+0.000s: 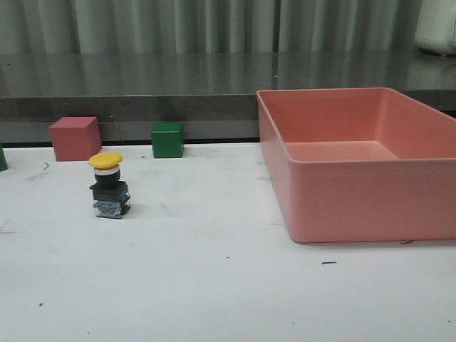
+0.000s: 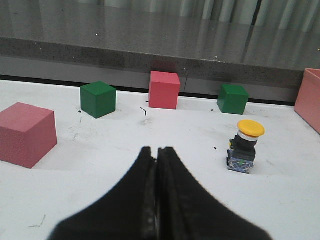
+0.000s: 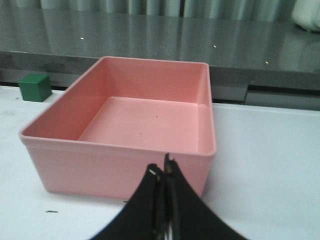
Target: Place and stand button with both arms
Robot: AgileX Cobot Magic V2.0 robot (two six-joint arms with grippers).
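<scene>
At the left of the front view a pink cube point(image 1: 74, 138) sits against the table's point(image 1: 214, 285) back edge, with a green cube point(image 1: 167, 140) to its right. Just in front of them, left of centre, the button point(image 1: 109, 185) stands upright, yellow cap on top, touching nothing. White tabletop lies open across the middle and foreground. At the right, a pink bin point(image 1: 342, 206) holds nothing visible inside. In the wrist views, the left gripper point(image 2: 157, 152) and right gripper point(image 3: 162, 167) both have fingers pressed together, holding nothing.
</scene>
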